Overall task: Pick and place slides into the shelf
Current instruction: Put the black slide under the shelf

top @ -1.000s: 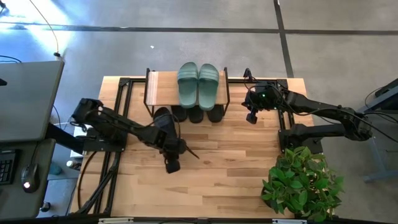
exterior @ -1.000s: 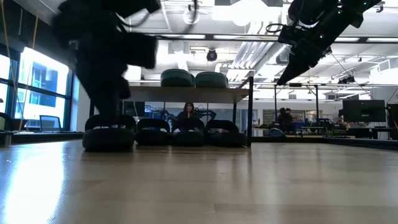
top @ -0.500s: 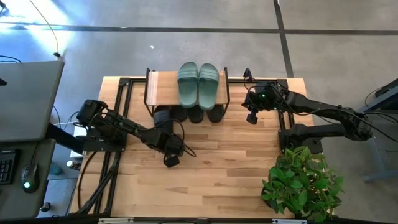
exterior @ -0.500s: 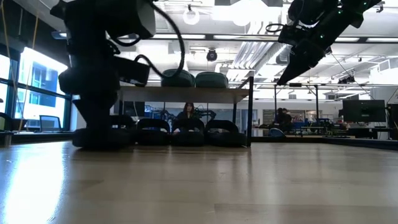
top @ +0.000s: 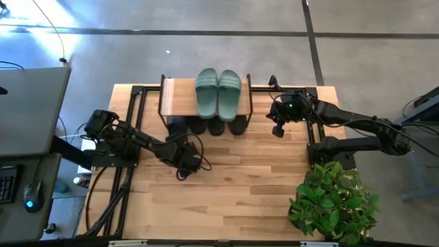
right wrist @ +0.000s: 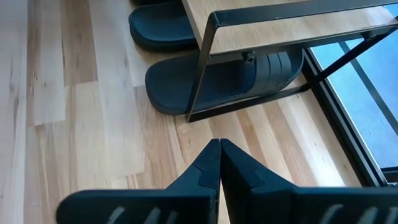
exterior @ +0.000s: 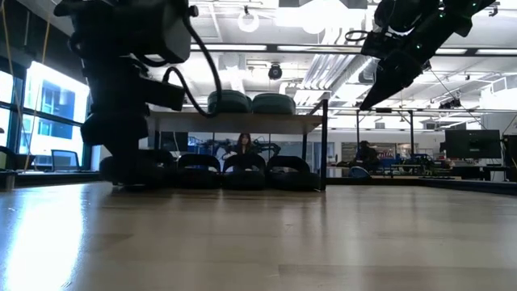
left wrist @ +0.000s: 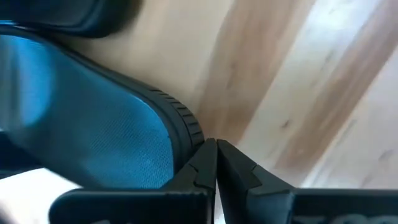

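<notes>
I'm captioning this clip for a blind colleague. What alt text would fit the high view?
Seen from above: a sage-green pair of slides sits on the small shelf, with black slides beneath it. The left gripper is low over the wooden table in front of the shelf; the right gripper waits beside the shelf.

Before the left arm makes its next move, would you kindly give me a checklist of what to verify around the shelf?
1. Green slides on the shelf top board: ok, side by side.
2. Black slides under the board: ok for three in a row. The leftmost is partly behind the left arm in the low view: cannot tell.
3. Left gripper empty: ok, shut on nothing, low over the table.
4. Left gripper clear of the nearest slide: cannot tell, its rim lies right beside the fingertips.
5. Right gripper out of the way: ok, shut, raised beside the shelf's right end.
</notes>
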Controlling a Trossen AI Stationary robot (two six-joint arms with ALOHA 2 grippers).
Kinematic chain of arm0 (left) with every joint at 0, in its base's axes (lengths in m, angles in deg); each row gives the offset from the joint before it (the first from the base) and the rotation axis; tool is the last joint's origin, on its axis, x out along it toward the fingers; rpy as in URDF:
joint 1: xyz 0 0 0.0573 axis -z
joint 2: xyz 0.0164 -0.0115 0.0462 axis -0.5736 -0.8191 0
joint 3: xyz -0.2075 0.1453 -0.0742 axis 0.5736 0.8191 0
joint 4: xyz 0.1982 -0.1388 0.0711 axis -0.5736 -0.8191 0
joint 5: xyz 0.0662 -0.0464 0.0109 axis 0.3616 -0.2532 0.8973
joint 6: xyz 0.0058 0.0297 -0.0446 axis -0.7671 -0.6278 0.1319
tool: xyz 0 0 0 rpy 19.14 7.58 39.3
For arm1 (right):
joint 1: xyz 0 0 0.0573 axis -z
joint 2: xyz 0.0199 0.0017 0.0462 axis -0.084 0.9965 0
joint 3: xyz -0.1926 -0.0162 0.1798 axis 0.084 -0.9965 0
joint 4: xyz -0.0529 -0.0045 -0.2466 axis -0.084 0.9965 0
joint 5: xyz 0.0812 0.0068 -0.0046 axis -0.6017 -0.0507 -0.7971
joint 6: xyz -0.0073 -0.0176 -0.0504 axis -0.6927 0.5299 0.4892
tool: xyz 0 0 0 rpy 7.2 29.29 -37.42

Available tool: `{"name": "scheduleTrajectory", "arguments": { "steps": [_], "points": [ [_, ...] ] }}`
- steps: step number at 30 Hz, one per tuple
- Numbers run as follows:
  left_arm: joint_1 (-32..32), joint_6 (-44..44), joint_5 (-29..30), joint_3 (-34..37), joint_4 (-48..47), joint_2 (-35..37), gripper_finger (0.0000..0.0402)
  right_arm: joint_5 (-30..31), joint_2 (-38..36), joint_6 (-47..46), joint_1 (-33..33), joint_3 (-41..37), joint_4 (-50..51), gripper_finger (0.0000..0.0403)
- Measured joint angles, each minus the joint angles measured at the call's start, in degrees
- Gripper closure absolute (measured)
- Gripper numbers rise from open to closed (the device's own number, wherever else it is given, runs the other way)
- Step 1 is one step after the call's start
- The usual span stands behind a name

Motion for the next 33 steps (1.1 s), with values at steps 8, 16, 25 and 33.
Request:
{"name": "scheduleTrajectory", "arguments": {
  "steps": [8, 16, 25, 33],
  "points": [
    [-2.71, -0.1, 6.33, 0.0, -5.2, 0.0, 0.0401, -0.47, 0.0, 1.39, -0.01, 0.0, -0.05, 0.0402],
    [-8.46, -5.68, 7.02, 0.04, -3.65, 0.0, 0.0401, -1.7, 0.0, 1.46, 0.0, 0.0, -0.02, 0.0402],
    [-13.77, -12.45, 7.84, 0.04, -3.65, 0.0, 0.0401, -1.7, 0.0, 1.54, 0.0, 0.0, 0.0, 0.0402],
    [-15.03, -14.17, 5.48, 0.04, -2.46, 0.0, 0.0401, -1.7, 0.0, 1.68, -0.02, 0.0, 0.0, 0.0402]
  ]
}}
